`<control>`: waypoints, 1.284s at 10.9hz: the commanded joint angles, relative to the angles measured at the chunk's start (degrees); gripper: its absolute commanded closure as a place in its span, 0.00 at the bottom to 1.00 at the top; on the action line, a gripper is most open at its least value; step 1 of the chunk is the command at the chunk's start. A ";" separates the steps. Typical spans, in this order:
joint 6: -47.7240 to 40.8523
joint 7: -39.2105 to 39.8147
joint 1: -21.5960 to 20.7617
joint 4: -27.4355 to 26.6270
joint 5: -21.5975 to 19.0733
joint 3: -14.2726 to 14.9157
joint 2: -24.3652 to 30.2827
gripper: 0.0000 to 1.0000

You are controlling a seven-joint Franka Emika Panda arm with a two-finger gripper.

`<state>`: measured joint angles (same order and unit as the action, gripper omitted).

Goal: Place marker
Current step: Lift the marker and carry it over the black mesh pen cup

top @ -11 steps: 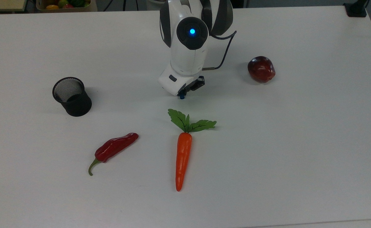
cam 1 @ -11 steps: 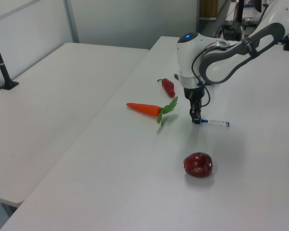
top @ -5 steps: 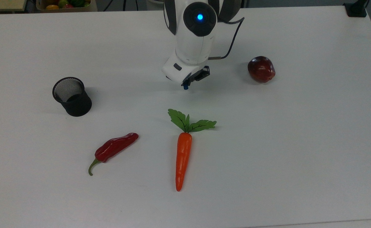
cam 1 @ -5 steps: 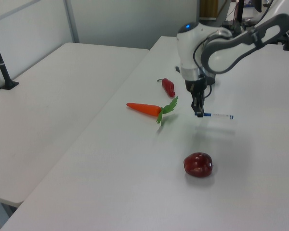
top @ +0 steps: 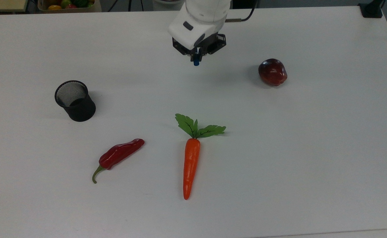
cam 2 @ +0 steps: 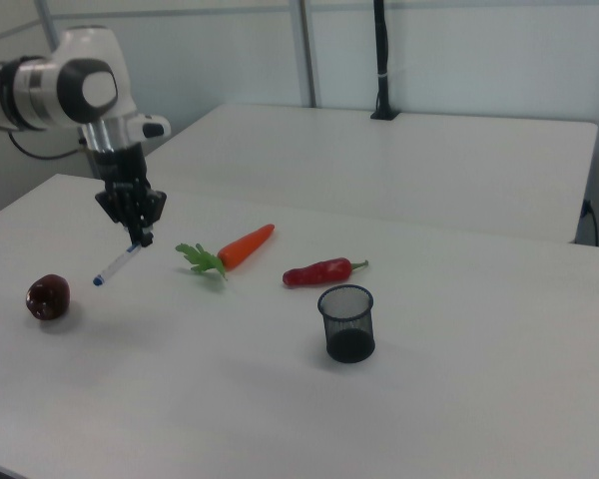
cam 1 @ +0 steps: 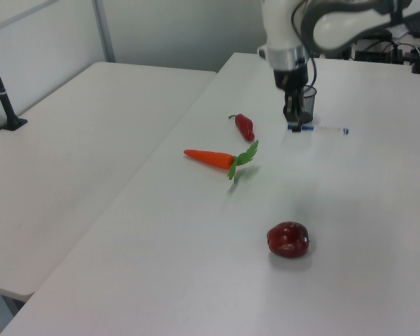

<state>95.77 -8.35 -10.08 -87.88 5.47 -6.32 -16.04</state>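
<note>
My gripper (top: 196, 57) hangs above the table near the top view's upper middle, shut on the marker (top: 196, 61), whose blue end pokes out below the fingers. In the left view the marker (cam 1: 323, 129) is a slim white pen sticking out level to the right of the gripper (cam 1: 292, 123). In the right view the marker (cam 2: 115, 266) slants down and left from the gripper (cam 2: 140, 236), clear of the table. A black mesh cup (top: 75, 100) stands upright at the top view's left, well apart from the gripper.
On the white table (top: 312, 148) lie a carrot with green leaves (top: 190, 165), a red chili pepper (top: 119, 154) and a dark red apple (top: 273, 72). A box of toy fruit (top: 66, 4) sits past the table's far edge.
The arm has risen and drawn back toward the top view's top edge, carrying the marker up off the table. The other objects have not moved.
</note>
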 commanded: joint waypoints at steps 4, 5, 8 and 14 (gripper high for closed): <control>-3.84 1.13 7.06 2.80 -0.55 0.87 4.62 0.85; -3.49 3.06 10.48 2.80 -0.46 0.87 4.53 0.85; -0.16 8.77 19.27 2.80 -0.02 0.96 4.18 0.85; 26.88 9.41 26.51 0.00 0.59 4.37 2.07 0.85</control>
<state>112.98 0.90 16.11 -85.25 5.59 -3.99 -13.72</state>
